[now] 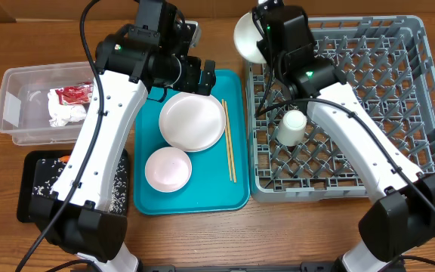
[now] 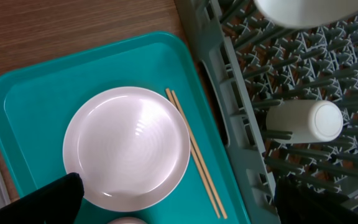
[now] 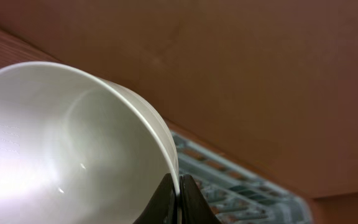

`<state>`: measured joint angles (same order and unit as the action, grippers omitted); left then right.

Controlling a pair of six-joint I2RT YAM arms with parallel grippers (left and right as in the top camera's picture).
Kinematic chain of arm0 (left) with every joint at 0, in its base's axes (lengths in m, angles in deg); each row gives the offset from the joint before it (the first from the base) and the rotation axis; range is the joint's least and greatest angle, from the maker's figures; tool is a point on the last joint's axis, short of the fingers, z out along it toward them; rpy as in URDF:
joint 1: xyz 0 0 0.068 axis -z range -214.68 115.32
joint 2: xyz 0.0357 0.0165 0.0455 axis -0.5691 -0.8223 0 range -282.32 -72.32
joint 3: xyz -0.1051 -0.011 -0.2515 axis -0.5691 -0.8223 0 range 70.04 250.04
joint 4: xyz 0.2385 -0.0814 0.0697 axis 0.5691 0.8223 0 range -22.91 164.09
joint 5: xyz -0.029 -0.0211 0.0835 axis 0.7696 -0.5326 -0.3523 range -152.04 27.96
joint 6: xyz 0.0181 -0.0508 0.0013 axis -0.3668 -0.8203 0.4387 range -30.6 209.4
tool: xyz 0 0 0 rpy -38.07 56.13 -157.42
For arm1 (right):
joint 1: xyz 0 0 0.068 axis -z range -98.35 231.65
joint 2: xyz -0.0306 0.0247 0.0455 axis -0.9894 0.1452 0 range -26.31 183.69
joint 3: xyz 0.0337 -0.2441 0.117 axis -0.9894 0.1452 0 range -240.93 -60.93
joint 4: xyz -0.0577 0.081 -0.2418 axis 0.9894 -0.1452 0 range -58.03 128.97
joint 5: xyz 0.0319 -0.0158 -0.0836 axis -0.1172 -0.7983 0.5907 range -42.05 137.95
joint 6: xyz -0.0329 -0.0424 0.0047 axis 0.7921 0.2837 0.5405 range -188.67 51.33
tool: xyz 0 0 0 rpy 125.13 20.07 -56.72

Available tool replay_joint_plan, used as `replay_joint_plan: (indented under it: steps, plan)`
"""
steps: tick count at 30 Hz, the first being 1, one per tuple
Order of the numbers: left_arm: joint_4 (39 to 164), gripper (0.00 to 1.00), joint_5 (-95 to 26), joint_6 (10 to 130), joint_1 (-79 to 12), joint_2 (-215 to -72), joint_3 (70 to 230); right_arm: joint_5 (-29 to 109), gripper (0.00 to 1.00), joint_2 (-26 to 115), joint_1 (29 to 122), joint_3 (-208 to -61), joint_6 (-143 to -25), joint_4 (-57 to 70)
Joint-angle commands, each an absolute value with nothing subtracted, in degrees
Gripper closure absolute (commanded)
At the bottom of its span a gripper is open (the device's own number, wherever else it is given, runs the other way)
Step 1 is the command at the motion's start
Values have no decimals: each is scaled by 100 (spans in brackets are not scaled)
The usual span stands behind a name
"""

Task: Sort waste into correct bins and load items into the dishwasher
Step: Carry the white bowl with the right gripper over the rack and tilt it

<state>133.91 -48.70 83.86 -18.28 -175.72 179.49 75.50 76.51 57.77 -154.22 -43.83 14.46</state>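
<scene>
Your L tool (image 1: 202, 78) wide, empty, over plate (image 1: 192, 121) on teal tray (image 1: 237, 189). R tool (image 3: 179, 196) pinches white bowl (image 3: 61, 143) rim by rack (image 1: 423, 75) corner.

Overhead: straight down, whole bench (image 1: 225, 234). Left wrist: downward, close over teal tray (image 2: 30, 93) and rack (image 2: 241, 124) edge, also in overhead. Right wrist: very close on bowl (image 3: 55, 137) rim.

I see the serving tray (image 1: 202, 198) centre: large plate (image 1: 192, 121) behind small plate (image 1: 168, 168), chopsticks (image 1: 229, 143) right of them. To its right the dish rack (image 1: 399, 98), cup (image 1: 291, 127) inside, bowl (image 1: 246, 34) over its far-left corner. Far left the tub (image 1: 13, 106), flat tray (image 1: 40, 181) before it.
</scene>
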Motion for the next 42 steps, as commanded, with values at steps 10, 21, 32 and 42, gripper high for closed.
replay_joint_plan:
  steps: [10,21,32,42]
  plan:
    - [13396,0,-4964,8473,-1859,-17497,18043,7902,96,7820,6894,-15457,-2164,2196]
    - [13396,0,-4962,8473,-1859,-17497,18043,8708,96,8707,6903,-15457,-1268,2823]
    - [13396,0,-4964,8473,-1859,-17497,18043,8734,96,8959,6610,-15457,-1316,2467]
    - [13396,0,-4964,8473,-1859,-17497,18043,8737,96,8961,6461,-15455,-1618,1927]
